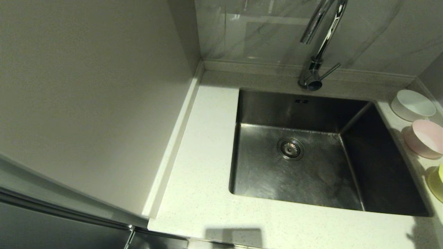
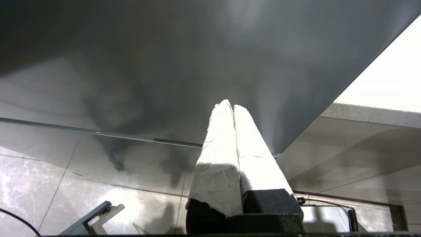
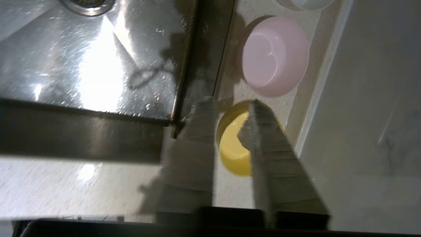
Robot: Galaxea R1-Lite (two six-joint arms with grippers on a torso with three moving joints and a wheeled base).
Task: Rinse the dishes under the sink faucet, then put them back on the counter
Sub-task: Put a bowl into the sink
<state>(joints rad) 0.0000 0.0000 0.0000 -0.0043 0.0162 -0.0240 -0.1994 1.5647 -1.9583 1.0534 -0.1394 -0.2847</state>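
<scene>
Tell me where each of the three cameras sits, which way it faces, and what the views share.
Head: high, looking down on sink, faucet, counter and three bowls; no arm shows.
Left wrist: low, off the counter, facing a grey panel; shut left gripper shows.
Right wrist: above the yellow bowl, with the open right gripper.
Shared: head and right wrist show the pink bowl.

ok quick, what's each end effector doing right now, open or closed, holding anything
Left end effector: closed, empty, parked low beside the cabinet.
Right end effector: open, empty, above the yellow bowl on the counter.
</scene>
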